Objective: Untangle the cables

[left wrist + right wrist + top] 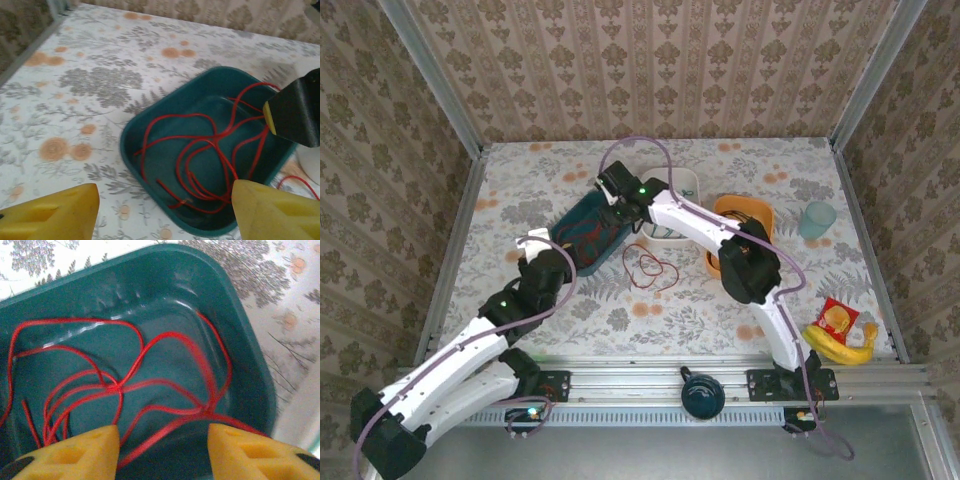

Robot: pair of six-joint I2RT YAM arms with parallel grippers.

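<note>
We find the cables [116, 387] lying as loose red loops on the floor of a teal tray [582, 228], with a separate red loop [655, 268] on the table just beside the tray's near right side. Every strand in these loops is red. From above, the tray's long axis runs diagonally, near-left to far-right, and the bunch itself has no single axis. Its strands cross at one tight junction, with a second crossing further right. The right gripper [162, 432] hangs directly over the tray with its fingers apart and nothing clamped. The main junction lies ahead of it, nearer its left finger, and one strand crosses the tray floor beneath the gap between the fingers. The left gripper [165, 190] stands off the tray's near corner, also spread wide and empty, with the cables [215, 139] ahead of it and slightly right. We judge the right arm the nearer of the two, so a descent onto the strand under its gap looks like the shorter move. No brand, label or legible writing appears on the tray or the cables. The print on the red and yellow packet [837, 318] at the right is too small to read.
</note>
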